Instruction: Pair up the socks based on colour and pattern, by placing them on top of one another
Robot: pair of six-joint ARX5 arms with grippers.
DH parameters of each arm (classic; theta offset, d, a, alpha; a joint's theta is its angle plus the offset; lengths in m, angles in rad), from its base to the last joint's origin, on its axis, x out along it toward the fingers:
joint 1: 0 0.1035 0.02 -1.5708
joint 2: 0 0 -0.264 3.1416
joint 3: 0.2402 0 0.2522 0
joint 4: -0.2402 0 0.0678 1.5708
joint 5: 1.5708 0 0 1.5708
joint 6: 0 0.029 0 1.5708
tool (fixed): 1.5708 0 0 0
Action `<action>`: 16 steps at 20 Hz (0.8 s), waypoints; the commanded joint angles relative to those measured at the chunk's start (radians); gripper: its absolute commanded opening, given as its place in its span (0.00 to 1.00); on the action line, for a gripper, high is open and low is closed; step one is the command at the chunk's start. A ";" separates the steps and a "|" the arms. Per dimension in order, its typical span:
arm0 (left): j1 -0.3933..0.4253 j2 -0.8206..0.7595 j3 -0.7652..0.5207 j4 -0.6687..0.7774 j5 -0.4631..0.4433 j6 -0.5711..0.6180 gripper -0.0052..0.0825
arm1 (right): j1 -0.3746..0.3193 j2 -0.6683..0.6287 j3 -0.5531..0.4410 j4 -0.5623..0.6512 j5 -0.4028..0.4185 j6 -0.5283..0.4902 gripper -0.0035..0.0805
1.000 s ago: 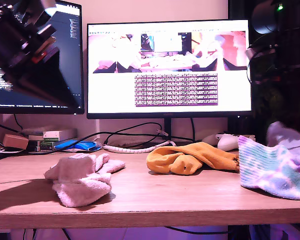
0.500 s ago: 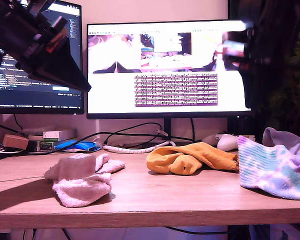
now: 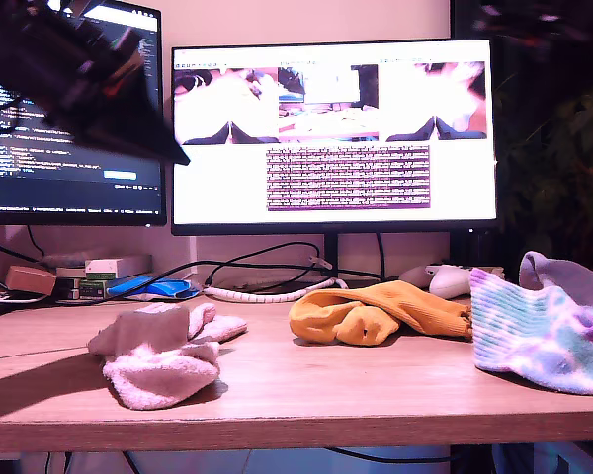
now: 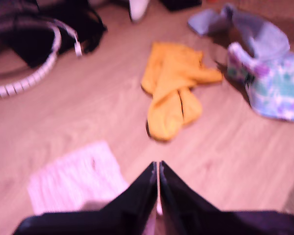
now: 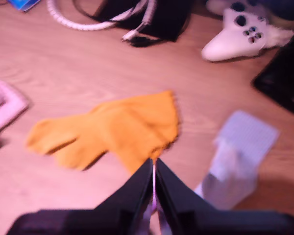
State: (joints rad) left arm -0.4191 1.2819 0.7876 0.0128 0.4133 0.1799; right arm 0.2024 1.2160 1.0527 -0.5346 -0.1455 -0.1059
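Two fluffy pink socks (image 3: 163, 355) lie stacked toward the exterior view's left. Mustard-yellow socks (image 3: 376, 311) lie together mid-table. A tie-dye sock (image 3: 539, 336) rests at the exterior view's right, with a lavender sock (image 3: 563, 276) behind it. My first gripper (image 4: 158, 166) is shut and empty, high above a pink sock (image 4: 73, 178); its arm (image 3: 79, 69) shows at the exterior view's upper left. My second gripper (image 5: 153, 164) is shut and empty, hovering over the yellow sock (image 5: 117, 129) and the lavender sock (image 5: 235, 156). The exterior view barely shows its arm.
A white game controller (image 3: 455, 279) sits behind the yellow socks, also seen as the controller (image 5: 240, 34). Two monitors (image 3: 336, 133), cables and a white coiled tube (image 3: 267, 293) line the back of the wooden table (image 3: 326, 395). Small boxes (image 3: 99, 272) stand at the exterior view's back left.
The arm at the exterior view's right has lifted up out of the picture, leaving the lavender sock settled behind the tie-dye one. The arm at the upper left has shifted slightly.
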 commanded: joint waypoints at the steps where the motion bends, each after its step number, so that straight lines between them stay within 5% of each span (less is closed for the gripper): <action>1: -0.009 0.055 -0.019 0.031 0.014 0.003 0.03 | 0.000 -0.107 -0.088 0.013 -0.046 -0.003 0.03; 5: -0.029 0.195 0.018 0.105 0.024 0.004 0.03 | 0.004 -0.288 -0.235 0.008 -0.122 0.001 0.03; 10: -0.047 0.435 0.217 0.051 0.054 0.004 0.04 | 0.013 -0.359 -0.267 -0.096 -0.170 -0.026 0.03; 14: -0.064 0.582 0.368 0.003 0.058 0.004 0.31 | 0.013 -0.356 -0.267 -0.104 -0.170 -0.034 0.03; 16: -0.077 0.628 0.424 -0.001 0.066 0.013 0.37 | 0.013 -0.356 -0.267 -0.100 -0.170 -0.040 0.03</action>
State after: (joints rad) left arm -0.4850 1.8797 1.2018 0.0093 0.4728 0.1867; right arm 0.2111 0.8608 0.8021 -0.6437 -0.3084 -0.1371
